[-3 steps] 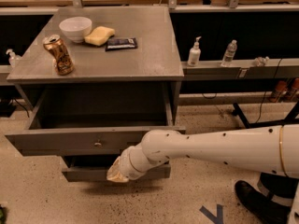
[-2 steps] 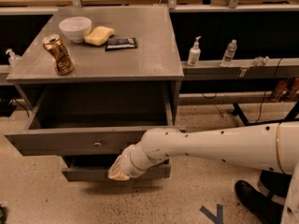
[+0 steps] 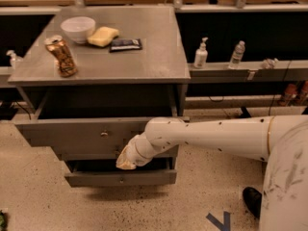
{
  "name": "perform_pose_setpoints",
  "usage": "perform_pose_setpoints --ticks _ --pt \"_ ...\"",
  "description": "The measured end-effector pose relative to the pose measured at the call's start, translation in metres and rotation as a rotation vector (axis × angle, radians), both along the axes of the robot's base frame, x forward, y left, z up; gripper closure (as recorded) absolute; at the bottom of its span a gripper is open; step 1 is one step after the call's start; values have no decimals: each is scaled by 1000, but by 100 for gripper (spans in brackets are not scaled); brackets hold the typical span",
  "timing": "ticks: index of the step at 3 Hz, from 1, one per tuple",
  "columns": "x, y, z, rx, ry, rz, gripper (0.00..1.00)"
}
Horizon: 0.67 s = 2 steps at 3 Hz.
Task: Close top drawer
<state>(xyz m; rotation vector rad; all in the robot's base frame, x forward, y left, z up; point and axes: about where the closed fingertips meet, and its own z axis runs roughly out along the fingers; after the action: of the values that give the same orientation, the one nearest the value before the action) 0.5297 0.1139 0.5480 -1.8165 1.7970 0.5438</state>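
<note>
The top drawer point(image 3: 72, 133) is the large grey drawer with a small metal knob point(image 3: 103, 134). It stands pulled out from the grey cabinet point(image 3: 159, 71), and its dark inside shows above the front panel. My gripper point(image 3: 126, 160) is at the end of the white arm point(image 3: 211, 136). It sits just below the lower right part of the drawer's front panel, in front of the lower drawers.
A shallower grey drawer point(image 3: 120, 178) sticks out near the floor. On the cabinet top are a white bowl point(image 3: 78, 28), a yellow sponge point(image 3: 102, 36), a dark packet point(image 3: 125, 44) and a can point(image 3: 62, 57). Bottles point(image 3: 200, 54) stand on a ledge to the right.
The gripper has moved in towards the cabinet. The top drawer's front sits a little further in than before.
</note>
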Motion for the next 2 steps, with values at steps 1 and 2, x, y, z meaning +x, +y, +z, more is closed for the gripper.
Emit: perform_pose_setpoints --ticks 1,2 --pt "24 -2 7 5 -15 -16 100" --pt "72 -7 20 9 -37 -47 100"
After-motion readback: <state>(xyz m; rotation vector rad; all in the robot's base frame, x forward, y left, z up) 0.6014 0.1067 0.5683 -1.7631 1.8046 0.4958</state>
